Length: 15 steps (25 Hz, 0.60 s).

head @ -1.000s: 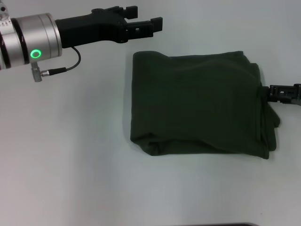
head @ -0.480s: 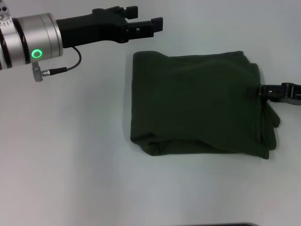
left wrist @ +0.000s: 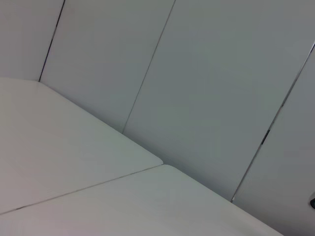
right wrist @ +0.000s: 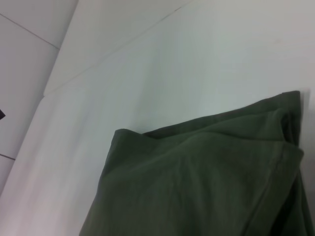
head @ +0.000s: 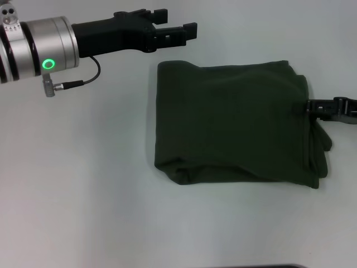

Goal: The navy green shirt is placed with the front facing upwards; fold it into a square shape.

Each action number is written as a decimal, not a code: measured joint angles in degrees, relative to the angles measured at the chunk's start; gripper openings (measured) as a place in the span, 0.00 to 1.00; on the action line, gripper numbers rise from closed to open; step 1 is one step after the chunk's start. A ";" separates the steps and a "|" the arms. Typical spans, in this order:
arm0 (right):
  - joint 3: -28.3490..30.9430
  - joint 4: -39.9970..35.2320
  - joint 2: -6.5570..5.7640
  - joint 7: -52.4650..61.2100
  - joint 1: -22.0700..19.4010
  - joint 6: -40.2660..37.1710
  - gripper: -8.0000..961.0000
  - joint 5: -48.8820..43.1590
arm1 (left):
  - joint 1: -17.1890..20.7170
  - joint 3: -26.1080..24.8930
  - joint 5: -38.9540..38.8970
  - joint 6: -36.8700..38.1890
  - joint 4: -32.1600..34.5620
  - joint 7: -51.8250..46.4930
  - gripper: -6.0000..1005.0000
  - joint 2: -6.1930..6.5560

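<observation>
The navy green shirt lies folded into a rough rectangle on the white table, right of centre in the head view. No lettering or collar shows. My right gripper reaches in from the right and touches the middle of the shirt's right edge, where the layers bunch. The right wrist view shows the shirt close up, with stacked fabric edges on one side. My left gripper hovers open and empty beyond the shirt's far left corner, above the table.
The left arm's silver wrist, with a green light and a cable, stretches across the upper left. Bare white tabletop surrounds the shirt. Wall panels stand behind the table's far edge.
The right gripper has slid left a little at the shirt's right edge. The left arm has shifted slightly to the right.
</observation>
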 joint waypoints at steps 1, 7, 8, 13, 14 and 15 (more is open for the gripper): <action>0.00 -0.08 -0.04 0.18 0.02 -0.11 0.78 0.00 | -0.04 -0.01 0.00 0.00 -0.02 0.02 0.92 0.00; 0.48 -1.07 -0.74 1.00 0.12 -1.08 0.78 0.03 | -0.37 -0.06 0.00 -0.01 -0.52 0.04 0.92 0.00; 0.52 -1.08 -0.92 1.09 0.12 -1.00 0.78 0.04 | -0.38 -0.06 0.00 0.00 -0.54 0.04 0.92 0.00; 0.34 -1.01 -1.02 1.13 0.60 0.01 0.78 0.10 | -0.41 -0.02 0.00 0.00 -0.54 0.04 0.92 -0.06; 0.23 -0.86 -1.02 1.13 0.81 0.43 0.78 0.10 | -0.43 -0.01 0.00 0.00 -0.54 0.03 0.92 -0.07; 0.13 -0.72 -0.96 1.13 1.00 0.77 0.78 0.10 | -0.45 0.00 0.00 0.00 -0.54 0.04 0.92 -0.08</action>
